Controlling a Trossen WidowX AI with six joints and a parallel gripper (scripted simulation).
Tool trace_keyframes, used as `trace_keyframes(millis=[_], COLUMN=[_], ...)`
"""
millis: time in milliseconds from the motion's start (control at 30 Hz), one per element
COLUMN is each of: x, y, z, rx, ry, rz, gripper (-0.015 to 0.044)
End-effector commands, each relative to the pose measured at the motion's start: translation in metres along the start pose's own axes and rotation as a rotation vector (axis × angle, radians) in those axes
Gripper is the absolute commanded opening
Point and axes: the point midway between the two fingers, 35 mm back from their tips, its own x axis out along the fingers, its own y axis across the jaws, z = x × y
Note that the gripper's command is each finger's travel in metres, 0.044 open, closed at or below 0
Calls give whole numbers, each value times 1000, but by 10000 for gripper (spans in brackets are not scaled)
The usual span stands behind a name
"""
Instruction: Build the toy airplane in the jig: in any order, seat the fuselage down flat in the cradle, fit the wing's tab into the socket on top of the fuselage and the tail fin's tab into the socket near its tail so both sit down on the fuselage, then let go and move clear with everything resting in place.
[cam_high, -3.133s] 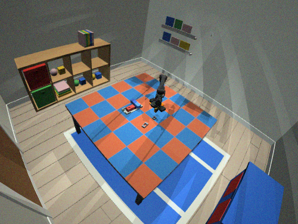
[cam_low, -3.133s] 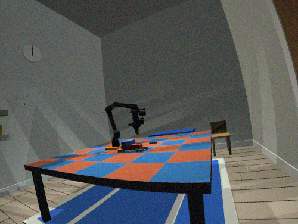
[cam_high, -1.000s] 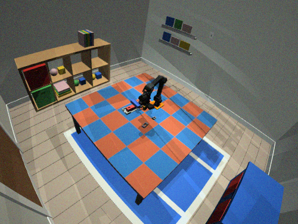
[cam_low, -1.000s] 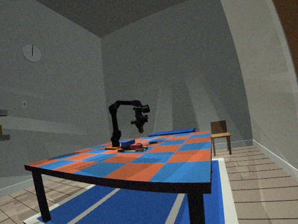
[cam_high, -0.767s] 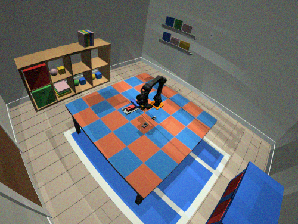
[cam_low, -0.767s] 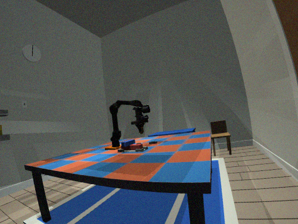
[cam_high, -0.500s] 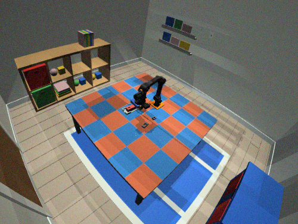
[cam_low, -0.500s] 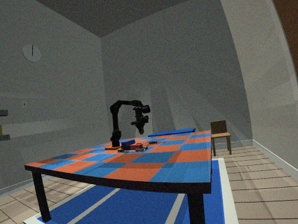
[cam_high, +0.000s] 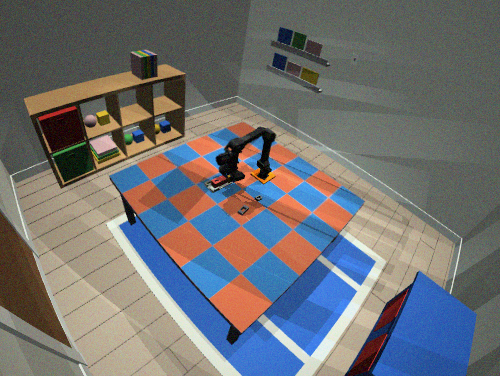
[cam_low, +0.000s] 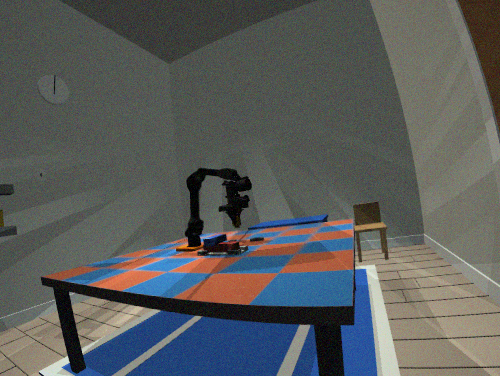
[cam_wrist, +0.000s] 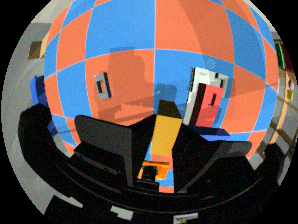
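My gripper (cam_high: 233, 177) (cam_low: 237, 221) (cam_wrist: 163, 119) is shut on the yellow tail fin (cam_low: 237, 225) (cam_wrist: 167, 134), which it holds upright in the air. In the exterior view they are above and slightly behind the jig. The red fuselage (cam_high: 218, 180) (cam_low: 230, 246) (cam_wrist: 212, 100) lies in the whitish jig (cam_wrist: 192, 95) and looks level. The blue wing (cam_low: 215, 239) (cam_wrist: 215, 133) lies across the fuselage toward the robot's base; whether its tab is fully down cannot be told. The gripper and arm hide the wing in the top view. The tail socket shows as a dark slot in the wrist view.
A grey rectangular holder (cam_high: 240, 212) (cam_wrist: 101, 78) lies on the checkered table (cam_high: 245, 250) (cam_low: 305, 287), beside the jig with a gap between them. A smaller dark holder (cam_high: 258, 198) lies nearer the arm's orange base (cam_high: 270, 177) (cam_low: 184, 248).
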Motion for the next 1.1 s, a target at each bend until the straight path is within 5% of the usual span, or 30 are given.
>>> trace_keyframes(millis=[0,1067], x=[3,19], y=[-10,-102], z=[6,23], rx=[-7,-40], ry=[-1,-2], rz=[4,-2], gripper=[0,0])
